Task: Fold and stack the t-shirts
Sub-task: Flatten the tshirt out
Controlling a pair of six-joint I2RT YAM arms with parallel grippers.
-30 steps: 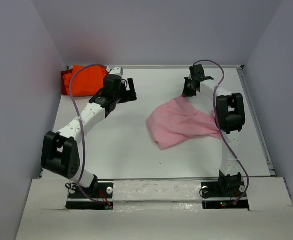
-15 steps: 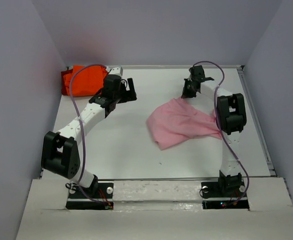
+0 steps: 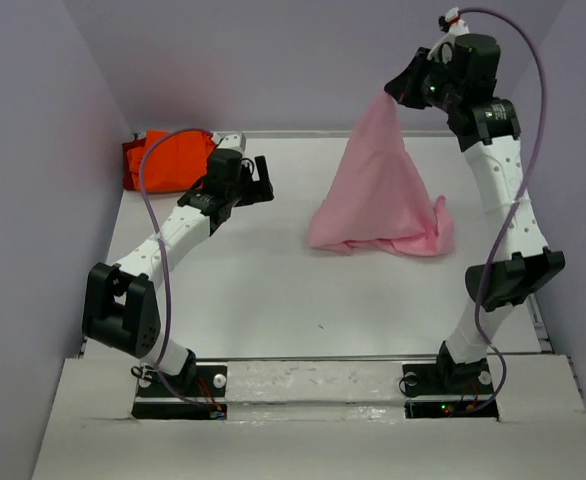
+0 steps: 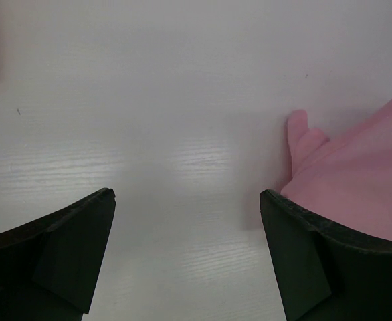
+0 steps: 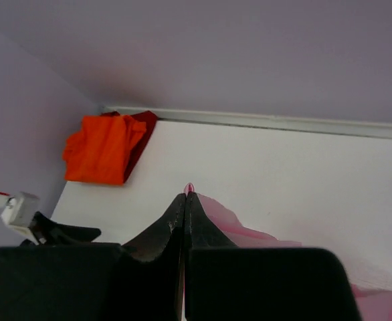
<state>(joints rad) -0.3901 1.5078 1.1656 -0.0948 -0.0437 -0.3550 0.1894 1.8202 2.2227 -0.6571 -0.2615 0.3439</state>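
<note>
Count: one pink t-shirt, one orange t-shirt pile. The left pincer hovers low over the white tabletop, fingers spread wide, empty. The pink t-shirt, soft cloth, hangs as a cone right of centre, hem bunched on the tabletop. The right pincer, raised high, is clamped on its tip. The orange t-shirt pile lies folded in the far-left corner.

Left hand, jaws wide apart, above white table; pink t-shirt at right edge.
</note>
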